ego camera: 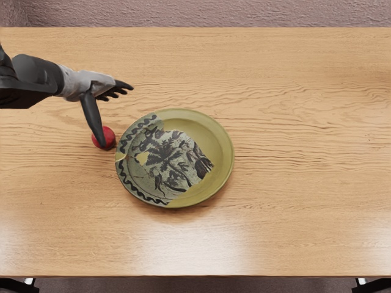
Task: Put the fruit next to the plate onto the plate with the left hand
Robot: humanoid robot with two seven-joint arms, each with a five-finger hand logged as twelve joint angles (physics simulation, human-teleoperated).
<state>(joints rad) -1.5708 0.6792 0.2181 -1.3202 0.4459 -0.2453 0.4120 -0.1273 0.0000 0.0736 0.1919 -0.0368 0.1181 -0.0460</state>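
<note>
A small red fruit lies on the table just left of the plate, an olive-green dish with a dark leafy pattern. My left hand comes in from the left edge and hovers over the fruit. Its fingers are spread, and the long dark thumb points down, crossing in front of the fruit's left side. Nothing is held. The right arm does not show.
The wooden table runs across the whole view, with its front edge near the bottom. Dark table feet show at the lower corners.
</note>
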